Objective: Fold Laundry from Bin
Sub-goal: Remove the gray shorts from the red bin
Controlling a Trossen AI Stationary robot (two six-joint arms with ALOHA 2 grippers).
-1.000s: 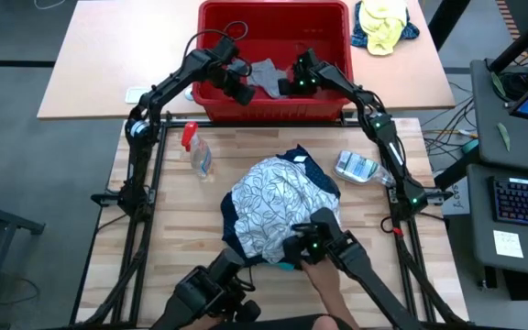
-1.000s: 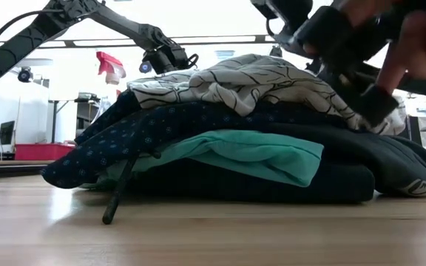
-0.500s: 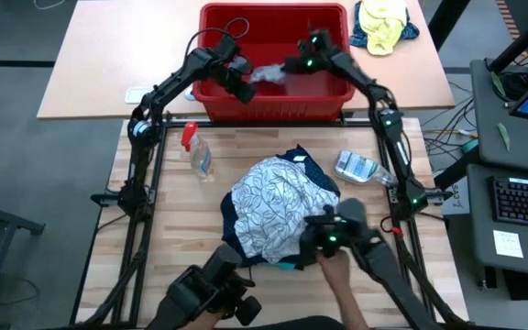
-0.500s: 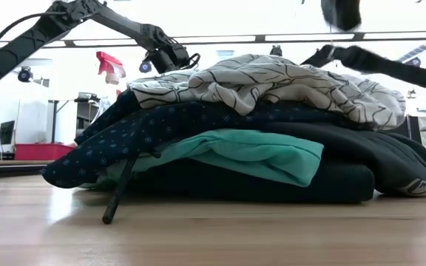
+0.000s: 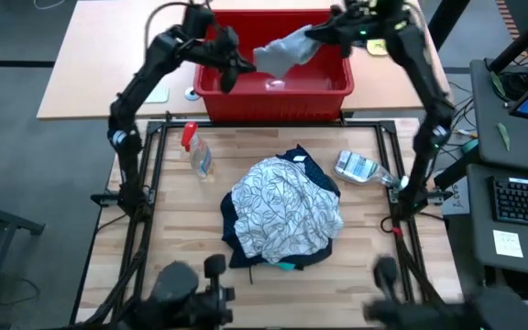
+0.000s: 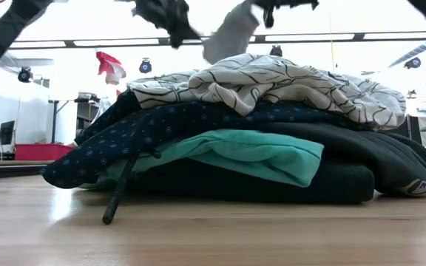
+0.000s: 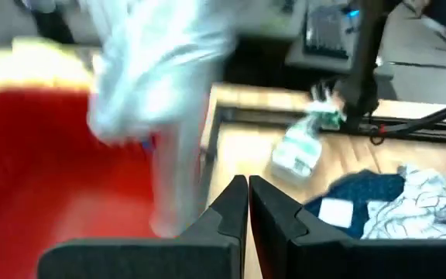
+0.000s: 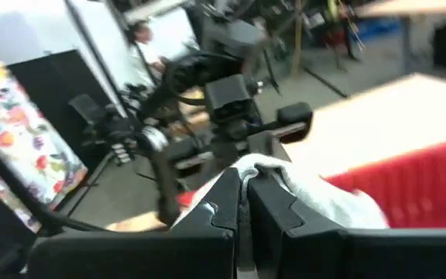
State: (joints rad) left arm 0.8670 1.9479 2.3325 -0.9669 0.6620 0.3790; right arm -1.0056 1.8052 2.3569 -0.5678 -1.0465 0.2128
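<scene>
I have both arms stretched far forward and raised. My left gripper [image 5: 230, 66] is closed and empty. My right gripper [image 5: 317, 35] is pinched tight.

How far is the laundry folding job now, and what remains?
Done: a stack of folded garments lies on the wooden table. In hand: the right tool is shut on a light grey garment, raised above the red bin. The left tool is shut beside it. Left: folding this piece.

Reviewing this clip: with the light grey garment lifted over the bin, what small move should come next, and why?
Probably carry the light grey garment toward the wooden table: the right gripper is shut on it and it hangs above the red bin.
</scene>
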